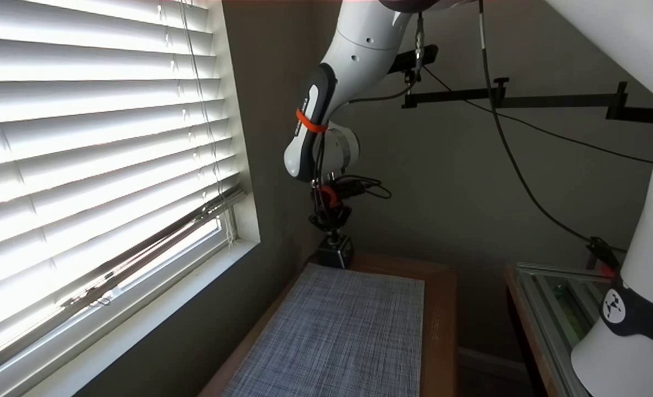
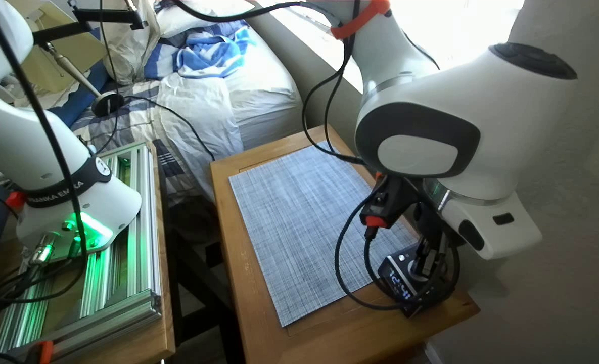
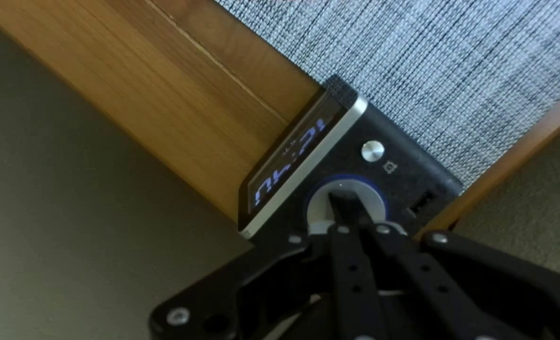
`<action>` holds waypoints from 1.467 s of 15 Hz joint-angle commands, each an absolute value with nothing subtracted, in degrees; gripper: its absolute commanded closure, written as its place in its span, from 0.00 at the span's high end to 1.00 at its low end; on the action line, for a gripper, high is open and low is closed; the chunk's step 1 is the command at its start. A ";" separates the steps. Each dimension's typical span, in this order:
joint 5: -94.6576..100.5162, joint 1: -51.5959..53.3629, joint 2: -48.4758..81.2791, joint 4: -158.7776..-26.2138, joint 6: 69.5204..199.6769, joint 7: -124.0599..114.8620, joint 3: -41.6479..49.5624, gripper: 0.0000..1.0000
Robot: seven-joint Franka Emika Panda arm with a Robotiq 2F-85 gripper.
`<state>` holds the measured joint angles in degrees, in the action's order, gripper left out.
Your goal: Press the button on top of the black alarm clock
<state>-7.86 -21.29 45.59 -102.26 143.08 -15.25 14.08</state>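
The black alarm clock [image 3: 407, 170] stands upright on the wooden table's corner, beside the mat. Its face shows pale digits and its top carries a large round silver button [image 3: 320, 203] with a blue ring and a small silver button [image 3: 372, 151]. The clock also shows in both exterior views [image 1: 334, 255] [image 2: 396, 275]. My gripper [image 3: 348, 200] is shut, pointing down, with its fingertips over the middle of the large button. In both exterior views the gripper [image 1: 333, 234] [image 2: 423, 268] meets the clock's top; I cannot tell whether the button is pressed in. The gripper hides part of the button.
A grey woven mat [image 1: 354, 331] covers much of the wooden table [image 1: 439, 331]. A wall and a window with blinds [image 1: 95, 110] stand close beside the table. Cables [image 2: 344, 273] loop from the wrist near the clock. A bed [image 2: 203, 106] lies beyond the table.
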 commanded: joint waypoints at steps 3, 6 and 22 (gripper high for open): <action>-10.29 -23.45 50.52 -100.19 143.44 -12.59 12.52 0.00; -10.54 -23.79 50.87 -100.09 143.56 -12.25 12.41 0.00; -8.80 -22.15 44.17 -103.50 143.48 -7.93 13.43 0.00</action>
